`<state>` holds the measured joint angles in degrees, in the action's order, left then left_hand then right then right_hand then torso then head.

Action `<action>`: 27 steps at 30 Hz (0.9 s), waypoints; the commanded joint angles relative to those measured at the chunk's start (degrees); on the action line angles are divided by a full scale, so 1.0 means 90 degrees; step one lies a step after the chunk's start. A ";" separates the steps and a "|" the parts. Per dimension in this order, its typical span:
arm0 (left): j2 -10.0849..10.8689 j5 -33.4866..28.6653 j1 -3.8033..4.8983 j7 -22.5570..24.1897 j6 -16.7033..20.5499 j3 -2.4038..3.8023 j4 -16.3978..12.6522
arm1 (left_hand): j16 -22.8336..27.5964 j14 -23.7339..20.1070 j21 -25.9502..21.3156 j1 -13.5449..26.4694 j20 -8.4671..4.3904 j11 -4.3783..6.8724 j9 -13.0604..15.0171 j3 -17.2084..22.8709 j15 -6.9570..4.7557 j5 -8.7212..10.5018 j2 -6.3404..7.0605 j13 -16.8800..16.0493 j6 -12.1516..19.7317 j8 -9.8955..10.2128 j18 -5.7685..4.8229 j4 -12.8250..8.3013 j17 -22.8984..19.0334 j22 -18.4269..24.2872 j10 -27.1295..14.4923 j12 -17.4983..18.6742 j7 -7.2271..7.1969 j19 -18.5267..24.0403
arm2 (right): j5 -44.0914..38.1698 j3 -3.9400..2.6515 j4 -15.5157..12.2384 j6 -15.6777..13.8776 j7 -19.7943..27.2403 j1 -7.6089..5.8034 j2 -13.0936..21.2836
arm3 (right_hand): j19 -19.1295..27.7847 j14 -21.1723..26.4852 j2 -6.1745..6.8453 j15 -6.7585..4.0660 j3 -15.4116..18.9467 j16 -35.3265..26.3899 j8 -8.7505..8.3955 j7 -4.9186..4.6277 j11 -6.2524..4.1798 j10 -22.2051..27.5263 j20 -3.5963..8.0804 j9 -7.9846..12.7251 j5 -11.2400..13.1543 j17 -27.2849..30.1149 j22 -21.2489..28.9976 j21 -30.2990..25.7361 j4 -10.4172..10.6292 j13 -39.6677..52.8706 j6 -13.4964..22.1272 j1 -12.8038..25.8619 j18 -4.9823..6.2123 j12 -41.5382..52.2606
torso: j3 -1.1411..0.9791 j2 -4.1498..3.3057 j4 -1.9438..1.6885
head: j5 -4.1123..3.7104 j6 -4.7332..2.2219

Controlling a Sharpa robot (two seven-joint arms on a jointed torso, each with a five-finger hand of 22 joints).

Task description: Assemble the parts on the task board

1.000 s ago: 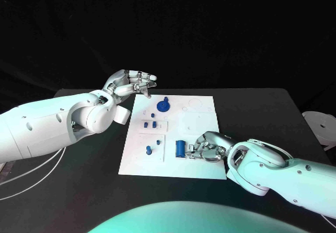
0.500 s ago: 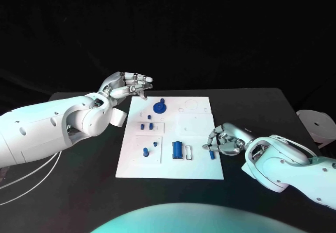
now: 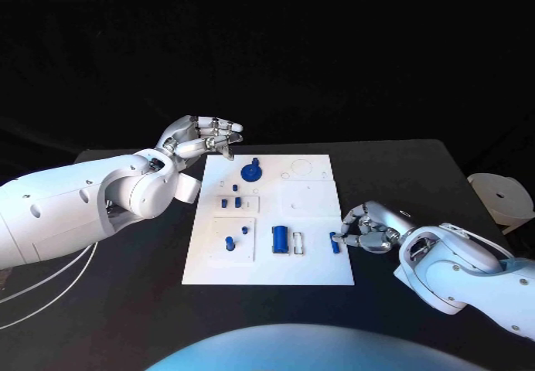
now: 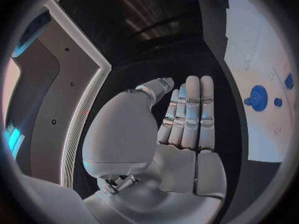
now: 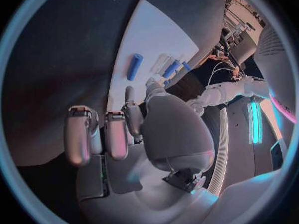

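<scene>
Our right hand [image 3: 371,226] sits at the right edge of the task board [image 3: 312,267], near its front half, fingers curled in beside a small blue peg [image 3: 335,241] that lies just at the board's rim; we judge the peg not yet pinched at the fingertips, as the wrist view shows it just beyond them. Our left hand [image 3: 204,137] hangs above the table beyond the board's far left corner, fingers drawn together and bent, holding nothing.

On the board, a blue cylinder [image 3: 280,239] lies flat beside a white slot near the middle front, just left of the peg. Small blue pegs [image 3: 232,243] stand in the left-hand blocks, and a blue round gear [image 3: 252,170] sits near the far edge.

The black table [image 3: 413,174] lies bare right of the board and along its front. A white round object [image 3: 501,195] sits off the table's right edge.
</scene>
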<state>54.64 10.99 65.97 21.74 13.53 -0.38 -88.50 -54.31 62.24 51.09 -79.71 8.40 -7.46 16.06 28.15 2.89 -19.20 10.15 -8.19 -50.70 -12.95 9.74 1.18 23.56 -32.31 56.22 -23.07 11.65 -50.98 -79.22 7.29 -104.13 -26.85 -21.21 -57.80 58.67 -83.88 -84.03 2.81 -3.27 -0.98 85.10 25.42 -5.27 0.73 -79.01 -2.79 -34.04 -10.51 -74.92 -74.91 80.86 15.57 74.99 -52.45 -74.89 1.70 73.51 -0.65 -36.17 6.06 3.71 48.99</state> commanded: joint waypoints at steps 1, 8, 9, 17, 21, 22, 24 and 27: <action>-0.0030 -0.0027 -0.0002 0.0068 -0.0123 0.0005 0.0008 | -0.0021 -0.0048 0.0025 0.0026 -0.0012 -0.0017 -0.0007 0.0034 0.0013 -0.0016 -0.0013 -0.0007 0.0044 -0.0019 0.0085 0.0012 0.0008 -0.0006 -0.0045 -0.0025 0.0013 0.0032 | -0.0386 -0.0001 0.0088 0.0051 -0.0225 0.0068 -0.0116 | -0.0289 -0.0415 -0.0006 0.0039 -0.0025 0.0004 -0.0030 0.0002 0.0016 0.0001 -0.0049 0.0006 0.0038 -0.0487 -0.1399 0.0023 0.0039 0.0015 -0.0024 -0.0045 0.0016 -0.0012 | -0.0003 0.0000 -0.0011 | -0.0005 -0.0015; -0.0039 -0.0026 -0.0003 0.0067 -0.0132 0.0005 0.0019 | -0.0021 -0.0048 0.0025 0.0026 -0.0012 -0.0017 -0.0007 0.0034 0.0013 -0.0016 -0.0013 -0.0007 0.0044 -0.0019 0.0085 0.0012 0.0008 -0.0006 -0.0045 -0.0025 0.0013 0.0032 | -0.0469 0.0001 0.0266 0.0185 -0.0357 0.0159 -0.0279 | -0.0286 -0.0416 -0.0019 0.0038 -0.0028 0.0004 -0.0028 0.0007 0.0014 -0.0002 -0.0052 0.0006 0.0043 -0.0487 -0.1397 0.0014 0.0061 0.0017 -0.0051 -0.0037 0.0019 -0.0009 | 0.0007 -0.0013 -0.0047 | 0.0004 0.0007; -0.0037 -0.0026 -0.0003 0.0067 -0.0131 0.0005 0.0021 | -0.0021 -0.0048 0.0025 0.0026 -0.0012 -0.0017 -0.0007 0.0034 0.0013 -0.0016 -0.0013 -0.0007 0.0044 -0.0019 0.0085 0.0012 0.0008 -0.0006 -0.0045 -0.0025 0.0013 0.0032 | -0.0482 0.0001 0.0285 0.0201 -0.0373 0.0171 -0.0298 | -0.0286 -0.0416 -0.0019 0.0038 -0.0028 0.0004 -0.0028 0.0007 0.0014 -0.0002 -0.0052 0.0006 0.0043 -0.0487 -0.1397 0.0014 0.0061 0.0017 -0.0051 -0.0037 0.0019 -0.0009 | 0.0007 -0.0013 -0.0047 | 0.0004 0.0007; -0.0024 -0.0026 -0.0003 0.0065 -0.0130 0.0005 0.0015 | -0.0021 -0.0048 0.0025 0.0026 -0.0012 -0.0017 -0.0007 0.0034 0.0013 -0.0016 -0.0013 -0.0007 0.0044 -0.0019 0.0085 0.0012 0.0008 -0.0006 -0.0045 -0.0025 0.0013 0.0032 | -0.0556 0.0005 0.0353 0.0376 -0.0456 0.0212 -0.0391 | -0.0287 -0.0417 -0.0024 0.0025 -0.0049 0.0005 -0.0018 0.0037 -0.0008 0.0000 -0.0050 0.0005 0.0029 -0.0490 -0.1397 0.0013 0.0064 0.0014 -0.0130 -0.0085 0.0020 -0.0015 | 0.0003 -0.0012 -0.0034 | 0.0020 0.0034; -0.0019 -0.0026 -0.0002 0.0062 -0.0134 0.0005 0.0008 | -0.0021 -0.0048 0.0025 0.0026 -0.0012 -0.0017 -0.0007 0.0034 0.0013 -0.0016 -0.0013 -0.0007 0.0044 -0.0019 0.0085 0.0012 0.0008 -0.0006 -0.0045 -0.0025 0.0013 0.0032 | -0.0645 0.0010 0.0386 0.0483 -0.0506 0.0232 -0.0427 | -0.0288 -0.0416 -0.0028 0.0014 -0.0080 0.0001 -0.0029 0.0050 -0.0021 0.0004 -0.0044 0.0010 0.0054 -0.0485 -0.1398 0.0015 0.0050 0.0008 -0.0150 -0.0152 0.0020 -0.0024 | 0.0000 -0.0007 -0.0032 | 0.0033 0.0050; -0.0019 -0.0026 -0.0002 0.0062 -0.0134 0.0005 0.0008 | -0.0021 -0.0048 0.0025 0.0026 -0.0012 -0.0017 -0.0007 0.0034 0.0013 -0.0016 -0.0013 -0.0007 0.0044 -0.0019 0.0085 0.0012 0.0008 -0.0006 -0.0045 -0.0025 0.0013 0.0032 | -0.0645 0.0010 0.0386 0.0483 -0.0506 0.0232 -0.0427 | -0.0288 -0.0416 -0.0028 0.0014 -0.0080 0.0001 -0.0029 0.0050 -0.0021 0.0004 -0.0044 0.0010 0.0054 -0.0485 -0.1398 0.0015 0.0050 0.0008 -0.0150 -0.0152 0.0020 -0.0024 | 0.0000 -0.0007 -0.0032 | 0.0033 0.0050; -0.0014 -0.0026 -0.0002 0.0061 -0.0132 0.0005 0.0007 | -0.0021 -0.0048 0.0025 0.0026 -0.0012 -0.0017 -0.0007 0.0034 0.0013 -0.0016 -0.0013 -0.0007 0.0044 -0.0019 0.0085 0.0012 0.0008 -0.0006 -0.0045 -0.0025 0.0013 0.0032 | -0.0695 0.0013 0.0392 0.0564 -0.0538 0.0244 -0.0443 | -0.0289 -0.0416 -0.0019 0.0005 -0.0108 0.0000 -0.0035 0.0060 -0.0031 0.0003 -0.0038 0.0014 0.0078 -0.0485 -0.1399 0.0015 0.0032 0.0010 -0.0174 -0.0224 0.0020 -0.0025 | -0.0005 -0.0009 -0.0031 | 0.0040 0.0055; -0.0009 -0.0026 -0.0002 0.0059 -0.0134 0.0005 0.0007 | -0.0021 -0.0048 0.0025 0.0026 -0.0012 -0.0017 -0.0007 0.0034 0.0013 -0.0016 -0.0013 -0.0007 0.0044 -0.0019 0.0085 0.0012 0.0008 -0.0006 -0.0045 -0.0025 0.0013 0.0032 | -0.0754 0.0015 0.0391 0.0665 -0.0575 0.0256 -0.0453 | -0.0293 -0.0416 -0.0001 -0.0009 -0.0163 -0.0001 -0.0044 0.0079 -0.0048 0.0006 -0.0025 0.0018 0.0083 -0.0488 -0.1402 0.0023 -0.0005 0.0007 -0.0210 -0.0357 0.0018 -0.0032 | -0.0005 -0.0006 -0.0030 | 0.0041 0.0058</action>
<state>54.59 10.99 65.96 21.76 13.25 -0.38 -88.30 -54.31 62.24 51.08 -79.71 8.40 -7.47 16.07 28.15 2.89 -19.20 10.15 -8.18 -50.70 -12.95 9.74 1.18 23.55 -32.30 56.22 -23.07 11.66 -50.98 -84.29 7.09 -100.65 -24.60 -24.95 -55.98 54.74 -83.88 -84.03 2.89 -3.27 -2.03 85.10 25.26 -4.59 0.74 -79.01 -2.79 -34.10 -9.96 -74.91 -74.94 80.85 15.47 75.13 -53.96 -77.57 1.70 73.54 -0.66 -36.25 5.78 4.05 49.47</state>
